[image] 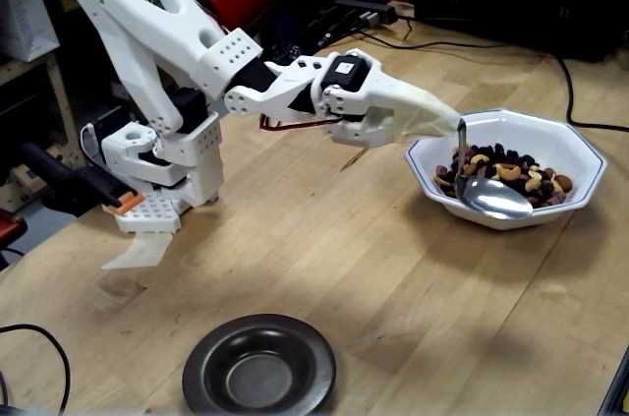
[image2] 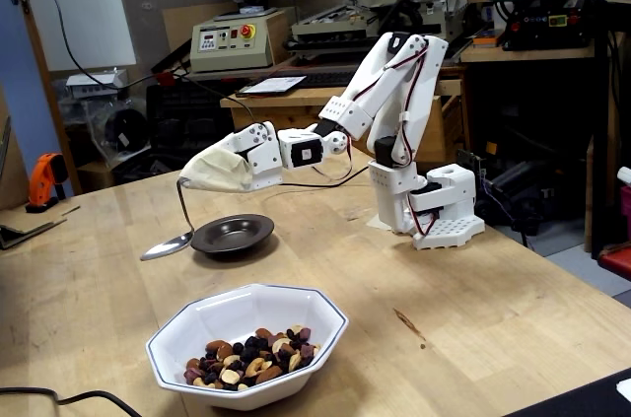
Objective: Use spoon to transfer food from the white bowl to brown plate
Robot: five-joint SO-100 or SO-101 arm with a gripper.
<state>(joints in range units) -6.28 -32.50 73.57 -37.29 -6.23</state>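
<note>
We see the arm reaching out with its gripper (image: pixel 447 121) clamped on the thin handle of the spoon (image: pixel 491 197); a pale covering hides the fingertips, so we judge the hold from the spoon hanging rigidly below it. In a fixed view the spoon's oval bowl lies tilted over the near rim of the white bowl (image: pixel 580 155), just beside the food (image: pixel 511 175), and we see no nuts or raisins resting on it. In another fixed view the white bowl (image2: pixel 212 318) sits nearest the camera with the food (image2: pixel 251 358) heaped toward its front, while the spoon (image2: pixel 168 245) appears against the table (image2: pixel 473 328) beside the brown plate (image2: pixel 235 236), an overlap of perspective, not contact. The brown plate (image: pixel 258 369) is empty and well apart from the white bowl. We take the step in hand to be scooping. To do it well, we would lower the leading edge of the spoon under the heap, push into the pile toward the bowl wall, then level the spoon before lifting, so that loose pieces do not roll off on the way to the plate.
</note>
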